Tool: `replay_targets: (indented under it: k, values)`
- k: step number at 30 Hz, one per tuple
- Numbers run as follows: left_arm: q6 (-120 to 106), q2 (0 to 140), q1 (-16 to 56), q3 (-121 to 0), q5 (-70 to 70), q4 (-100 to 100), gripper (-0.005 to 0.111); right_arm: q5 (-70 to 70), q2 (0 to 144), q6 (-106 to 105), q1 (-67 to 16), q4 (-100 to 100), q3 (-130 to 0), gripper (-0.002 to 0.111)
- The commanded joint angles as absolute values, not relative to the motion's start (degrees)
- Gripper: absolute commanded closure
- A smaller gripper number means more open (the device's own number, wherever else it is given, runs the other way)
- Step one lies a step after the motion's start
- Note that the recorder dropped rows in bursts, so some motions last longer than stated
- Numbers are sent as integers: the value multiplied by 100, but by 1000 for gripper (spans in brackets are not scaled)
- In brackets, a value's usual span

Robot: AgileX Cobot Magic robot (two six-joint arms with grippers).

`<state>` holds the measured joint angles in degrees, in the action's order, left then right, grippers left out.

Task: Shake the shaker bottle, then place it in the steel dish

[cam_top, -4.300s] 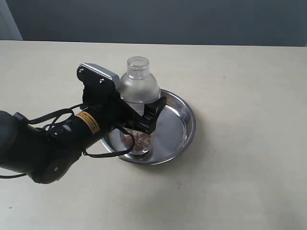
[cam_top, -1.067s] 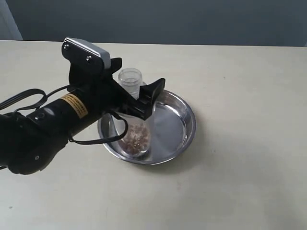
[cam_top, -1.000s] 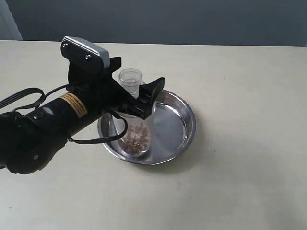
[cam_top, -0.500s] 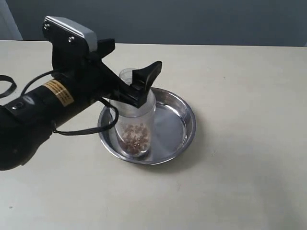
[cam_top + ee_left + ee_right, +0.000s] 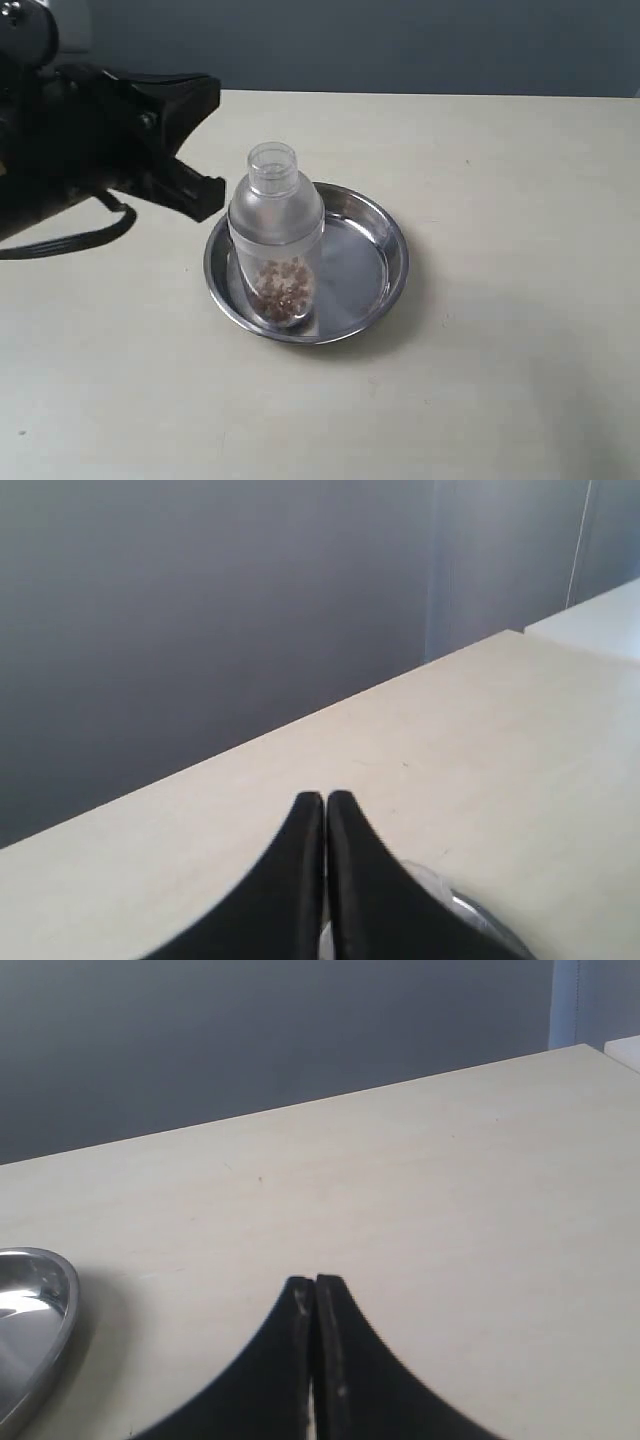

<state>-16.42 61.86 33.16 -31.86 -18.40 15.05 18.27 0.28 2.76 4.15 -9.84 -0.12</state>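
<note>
- Since half a second ago, my left gripper [image 5: 325,800] has let go of the bottle [image 5: 275,235] and pulled up and away to the left. It was up by the bottle's neck and shoulder, and now it hangs off to the side, apart from it.
- Its two fingers are pressed together now, with nothing between them.
- My right gripper [image 5: 315,1282] has its fingers together too and holds nothing. It is over the bare table [image 5: 500,380], near the dish [image 5: 392,262] but apart from it.
- The bottle stands up by itself in the dish, on the left part of the floor, close to the near rim. The brown bits [image 5: 280,285] lie at its bottom.
- I think the job is about done. What is left is to get away without a bump.
- The bottle is tall, and it is wider at the shoulder than at the foot. A small knock up high could tip it over.
- My left arm [image 5: 70,150] is the thing nearest to it. If I swing back low, or the cable [image 5: 70,240] drags past, I could hit the cap [image 5: 272,165].
- The dish floor is shiny and smooth, and the bottle's foot sits near the sloped edge. If the dish gets nudged, the bottle could slide onto the slope and lean.
- So I should go up and away, slowly.
</note>
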Motion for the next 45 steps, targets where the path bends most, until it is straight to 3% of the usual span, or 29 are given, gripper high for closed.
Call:
replay_targets:
  k: [1,10,16,22,32,45]
  values:
    - [-2518,5515,3307,-3199,-700,2022,106,1758,0,277,392,-963,0,109]
    - [-2598,4424,3246,-3199,295,1289,106,1758,0,277,392,-963,0,109]
    - [-2286,3535,2747,-2842,732,1048,106,1758,0,277,392,-964,0,109]
    - [-329,2505,1929,-1813,637,-171,106,1758,0,277,392,-964,0,109]
    - [-196,732,1017,-303,460,182,106,1758,0,277,392,-973,0,109]
    - [-59,0,211,0,1345,226,106,1758,0,277,392,-973,0,109]
